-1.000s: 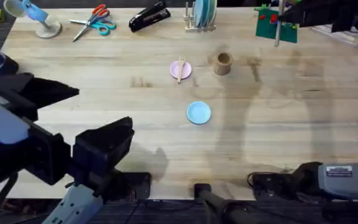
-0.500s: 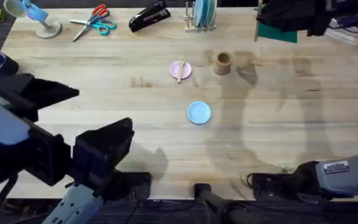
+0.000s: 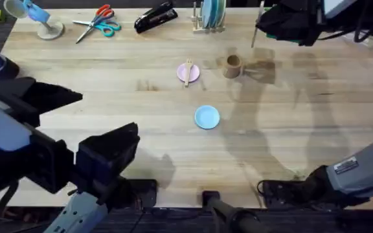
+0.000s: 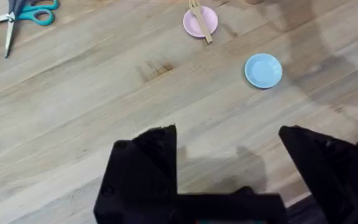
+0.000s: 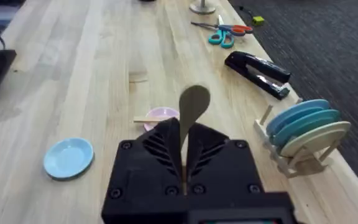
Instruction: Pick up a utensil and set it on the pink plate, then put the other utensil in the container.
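- At the left of the overhead view we see the left gripper parked high over bare table, near its own base. Its wrist view shows the two black fingers spread wide, with nothing between them.
- Along the far edge, left of centre, lie scissors and a black stapler; neither belongs to the task.
- Near the middle sits the pink plate, with the fork lying across it, tines toward the far edge. We judge the first step done.
- Nearer to us, apart from the pink one, sits the blue plate, with nothing on it.
- Just right of the pink plate stands the cup, a small wooden cylinder, upright. We can see inside it from here.
- Farther right, at the far edge, the right gripper is raised above the table, beyond the cup. In its wrist view the fingers are pinched narrow on the handle of the spoon, whose bowl sticks out ahead of them (the pink plate and fork show just past it).
- So the step in hand, as we read it, is carrying the spoon to the cup.
- The next move calls for bringing the spoon over the cup's mouth, lowering it inside, then parting the fingers. The mouth is small, so a poor line-up could knock the cup over.
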Motion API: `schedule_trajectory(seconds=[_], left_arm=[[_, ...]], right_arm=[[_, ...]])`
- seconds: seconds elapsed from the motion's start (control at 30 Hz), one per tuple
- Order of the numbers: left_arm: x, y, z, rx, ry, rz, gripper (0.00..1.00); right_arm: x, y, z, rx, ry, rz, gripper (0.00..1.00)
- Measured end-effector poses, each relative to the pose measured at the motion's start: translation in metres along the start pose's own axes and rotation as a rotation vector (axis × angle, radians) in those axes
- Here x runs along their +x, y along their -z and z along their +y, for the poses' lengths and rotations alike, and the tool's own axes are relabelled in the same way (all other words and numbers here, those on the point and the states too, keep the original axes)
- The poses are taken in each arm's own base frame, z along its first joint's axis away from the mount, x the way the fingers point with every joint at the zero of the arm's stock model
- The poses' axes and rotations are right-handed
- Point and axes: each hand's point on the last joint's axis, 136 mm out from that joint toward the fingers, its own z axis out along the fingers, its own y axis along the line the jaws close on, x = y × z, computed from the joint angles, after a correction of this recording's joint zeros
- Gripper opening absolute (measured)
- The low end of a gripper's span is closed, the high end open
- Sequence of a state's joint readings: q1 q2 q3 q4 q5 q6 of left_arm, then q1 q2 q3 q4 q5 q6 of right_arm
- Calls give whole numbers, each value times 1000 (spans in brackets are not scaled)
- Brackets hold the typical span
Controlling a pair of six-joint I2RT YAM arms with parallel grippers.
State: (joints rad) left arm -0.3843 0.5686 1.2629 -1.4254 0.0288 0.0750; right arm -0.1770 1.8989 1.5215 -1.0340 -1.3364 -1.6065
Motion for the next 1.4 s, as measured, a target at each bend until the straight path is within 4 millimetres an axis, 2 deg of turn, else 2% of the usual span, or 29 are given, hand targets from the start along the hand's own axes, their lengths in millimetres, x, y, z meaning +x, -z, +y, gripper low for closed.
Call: schedule_trajectory(seconds=[0.5, 1.07, 1.4], left_arm=[[0, 0, 0, 0, 0, 0, 994], [0, 0, 0, 0, 0, 0, 995], [0, 0, 0, 0, 0, 0, 995]], right_arm=[[33, -46, -13, -73, 160, -34, 29], [92, -59, -15, -99, 39, -30, 29], [110, -63, -13, -109, -10, -28, 30]])
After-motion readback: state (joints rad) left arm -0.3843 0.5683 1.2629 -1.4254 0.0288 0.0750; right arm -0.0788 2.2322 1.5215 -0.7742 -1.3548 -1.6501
